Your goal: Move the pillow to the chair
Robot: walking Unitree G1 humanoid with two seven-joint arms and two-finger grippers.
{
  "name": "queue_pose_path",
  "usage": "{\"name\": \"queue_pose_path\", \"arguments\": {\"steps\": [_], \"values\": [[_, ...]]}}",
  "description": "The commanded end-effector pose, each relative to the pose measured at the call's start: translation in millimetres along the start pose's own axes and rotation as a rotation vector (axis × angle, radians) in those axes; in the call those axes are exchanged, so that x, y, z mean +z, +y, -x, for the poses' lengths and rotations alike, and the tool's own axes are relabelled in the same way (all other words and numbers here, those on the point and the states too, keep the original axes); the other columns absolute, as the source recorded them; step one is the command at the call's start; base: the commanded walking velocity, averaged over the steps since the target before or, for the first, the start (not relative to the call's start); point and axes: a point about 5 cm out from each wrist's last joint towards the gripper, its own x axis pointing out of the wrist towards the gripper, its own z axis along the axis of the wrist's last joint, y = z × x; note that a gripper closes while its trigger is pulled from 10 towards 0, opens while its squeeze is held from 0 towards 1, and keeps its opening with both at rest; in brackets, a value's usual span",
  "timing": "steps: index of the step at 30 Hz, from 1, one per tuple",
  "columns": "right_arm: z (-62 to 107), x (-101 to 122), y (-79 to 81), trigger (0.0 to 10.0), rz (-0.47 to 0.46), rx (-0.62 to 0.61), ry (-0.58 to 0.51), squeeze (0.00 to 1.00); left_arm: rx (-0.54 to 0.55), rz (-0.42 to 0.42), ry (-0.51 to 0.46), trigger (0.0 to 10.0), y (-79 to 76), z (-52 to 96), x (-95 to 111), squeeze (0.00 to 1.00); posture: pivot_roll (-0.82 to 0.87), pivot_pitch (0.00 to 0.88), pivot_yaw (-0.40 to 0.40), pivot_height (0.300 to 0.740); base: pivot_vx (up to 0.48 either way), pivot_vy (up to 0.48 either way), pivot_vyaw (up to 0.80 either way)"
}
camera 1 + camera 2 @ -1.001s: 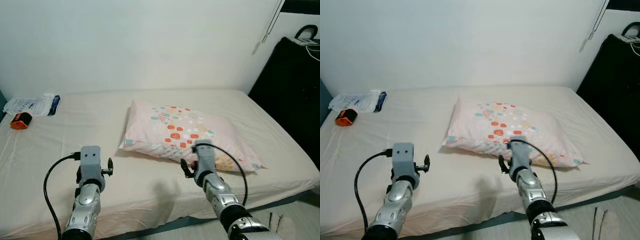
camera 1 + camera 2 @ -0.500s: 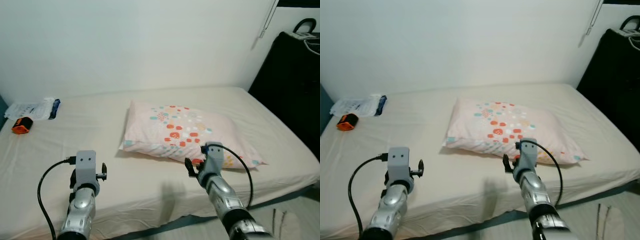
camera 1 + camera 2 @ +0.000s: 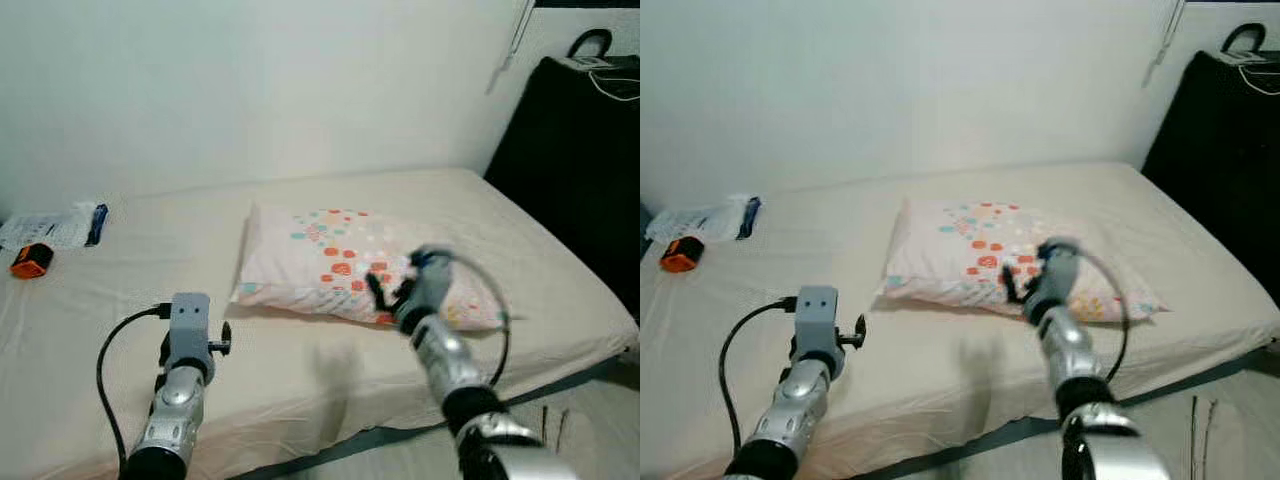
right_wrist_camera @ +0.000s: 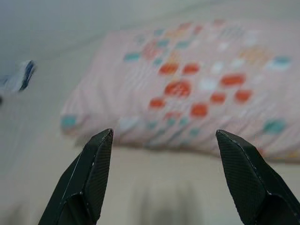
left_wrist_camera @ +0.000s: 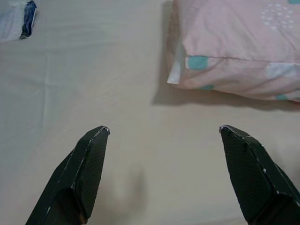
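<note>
A pink pillow with red, teal and white dots lies on the beige bed, its long side towards me. My right gripper is open and raised just in front of the pillow's near edge, with nothing between its fingers; its arm looks blurred. My left gripper is open too, over bare sheet short of the pillow's left corner. The left wrist is raised well above the bed's front left.
An orange object and a white packet lie at the bed's far left. A tall black piece of furniture stands right of the bed against the white wall. Floor shows at the lower right.
My right arm has risen and swung towards the pillow's near edge. The left arm has stayed about where it was. The camera has shifted a little.
</note>
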Motion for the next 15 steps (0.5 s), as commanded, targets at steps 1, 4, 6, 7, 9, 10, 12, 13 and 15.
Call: {"name": "queue_pose_path", "arguments": {"steps": [1,4,6,7,9,10,12,13,15], "values": [[-2.0,-0.6,1.2,10.0,-0.008,-0.006,0.021,0.00,0.000,-0.007,0.024,10.0,-2.7,-0.6,-3.7,0.00,-0.07,0.000,-0.048,0.740,0.000,0.000,0.00],[-3.4,-3.5,2.6,10.0,-0.029,-0.017,0.042,0.00,0.007,-0.004,0.021,10.0,0.0,-0.8,-3.4,0.00,-0.06,0.000,-0.059,0.740,0.000,0.000,0.00],[-3.4,-3.5,2.6,10.0,-0.029,-0.017,0.042,0.00,0.007,-0.004,0.021,10.0,0.0,-0.8,-3.4,0.00,-0.06,0.000,-0.059,0.740,0.000,0.000,0.00],[-4.2,-1.8,2.0,10.0,-0.016,-0.031,0.038,0.00,0.019,0.003,0.019,10.0,2.4,-0.7,-3.3,0.00,-0.06,0.000,-0.056,0.740,0.000,0.000,0.00],[-5.1,0.6,1.8,10.0,0.068,-0.055,0.025,0.00,0.021,-0.003,0.031,10.0,2.2,-0.6,-4.2,0.00,-0.05,0.000,-0.047,0.740,0.000,0.000,0.00],[-5.1,0.6,1.8,10.0,0.068,-0.055,0.025,0.00,0.021,-0.003,0.031,10.0,2.2,-0.6,-4.2,0.00,-0.05,0.000,-0.047,0.740,0.000,0.000,0.00],[-4.6,-1.2,3.0,10.0,0.135,-0.043,0.039,0.00,0.012,-0.028,0.030,10.0,1.0,-0.4,-4.9,0.00,-0.05,0.000,-0.048,0.740,0.000,0.000,0.00],[-1.7,-12.1,2.9,10.0,0.219,-0.013,0.116,0.00,0.000,-0.056,0.037,10.0,0.2,0.4,-8.3,0.00,-0.03,0.000,-0.057,0.740,0.000,0.000,0.00],[4.6,-26.0,-1.6,10.0,0.239,0.010,0.185,0.00,0.002,-0.065,0.050,10.0,1.3,1.5,-12.8,0.00,-0.01,0.000,-0.061,0.740,0.000,0.000,0.00]]}}
